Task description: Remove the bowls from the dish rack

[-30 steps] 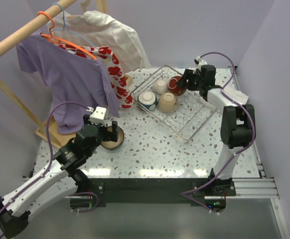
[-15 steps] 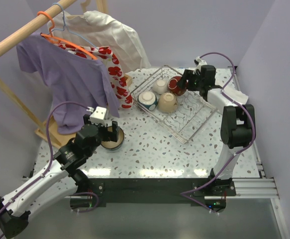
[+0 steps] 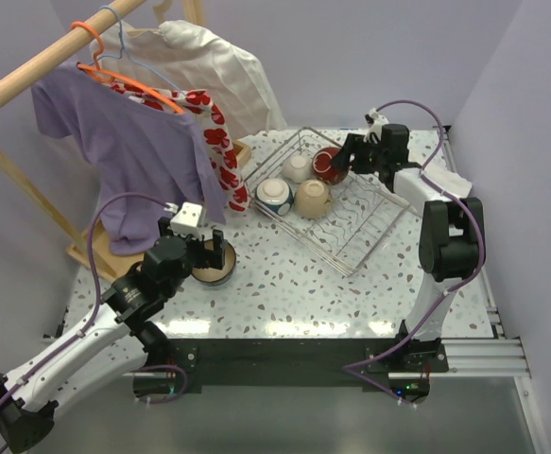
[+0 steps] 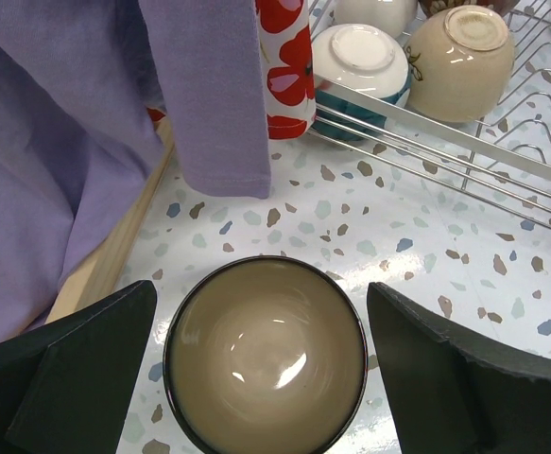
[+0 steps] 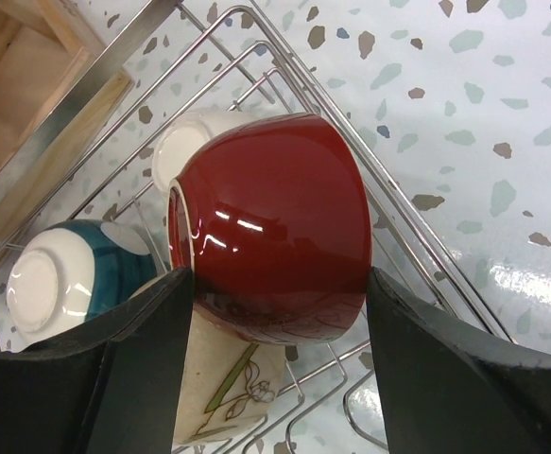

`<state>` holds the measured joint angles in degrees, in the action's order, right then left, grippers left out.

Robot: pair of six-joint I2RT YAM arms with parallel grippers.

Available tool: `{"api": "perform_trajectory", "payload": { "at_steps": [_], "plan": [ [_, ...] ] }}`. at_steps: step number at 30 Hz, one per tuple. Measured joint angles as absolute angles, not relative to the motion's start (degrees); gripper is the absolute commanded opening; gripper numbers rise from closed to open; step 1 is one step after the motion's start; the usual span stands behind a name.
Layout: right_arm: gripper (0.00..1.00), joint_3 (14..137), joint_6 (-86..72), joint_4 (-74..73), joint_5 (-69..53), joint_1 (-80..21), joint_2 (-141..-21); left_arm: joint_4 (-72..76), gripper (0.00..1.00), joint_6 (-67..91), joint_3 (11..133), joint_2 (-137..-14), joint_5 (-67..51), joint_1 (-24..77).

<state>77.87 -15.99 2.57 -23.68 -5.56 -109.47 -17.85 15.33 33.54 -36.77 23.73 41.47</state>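
Observation:
The silver wire dish rack [image 3: 355, 227] sits at the back right of the table. In it a white bowl [image 3: 299, 167], a teal-banded bowl [image 3: 273, 194] and a beige flowered bowl [image 3: 313, 198] lie tipped over. My right gripper [image 5: 277, 284] is shut on the dark red bowl [image 5: 275, 222], which is on its side over the rack wires [image 5: 426, 255], one finger at its rim and one at its base. My left gripper [image 4: 261, 369] stands open above a dark-rimmed bowl [image 4: 267, 355] that sits upright on the table, with both fingers clear of it.
A wooden clothes rail [image 3: 39, 66] stands at the left, with a purple shirt [image 3: 133, 151] and a red-flowered cloth [image 3: 220, 142] hanging close to the rack's left end. The rail's wooden base [image 4: 105, 265] lies just left of the dark-rimmed bowl. Purple walls enclose the table.
The right gripper and the red bowl have shifted slightly left. The rack and the bowls in it slid a little left with them. The left arm has not moved.

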Motion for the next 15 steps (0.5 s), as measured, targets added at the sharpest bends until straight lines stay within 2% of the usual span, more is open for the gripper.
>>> {"api": "perform_trajectory", "payload": {
  "at_steps": [8,15],
  "plan": [
    [0.27,77.9,-16.0,2.6,-25.2,-5.6,-109.5,-17.8,0.98,15.3,33.5,-36.7,23.7,41.4],
    [0.17,78.6,-14.5,0.9,-25.1,-5.7,-109.4,-17.8,0.98,15.3,33.5,-36.7,23.3,41.4]
  ]
}}
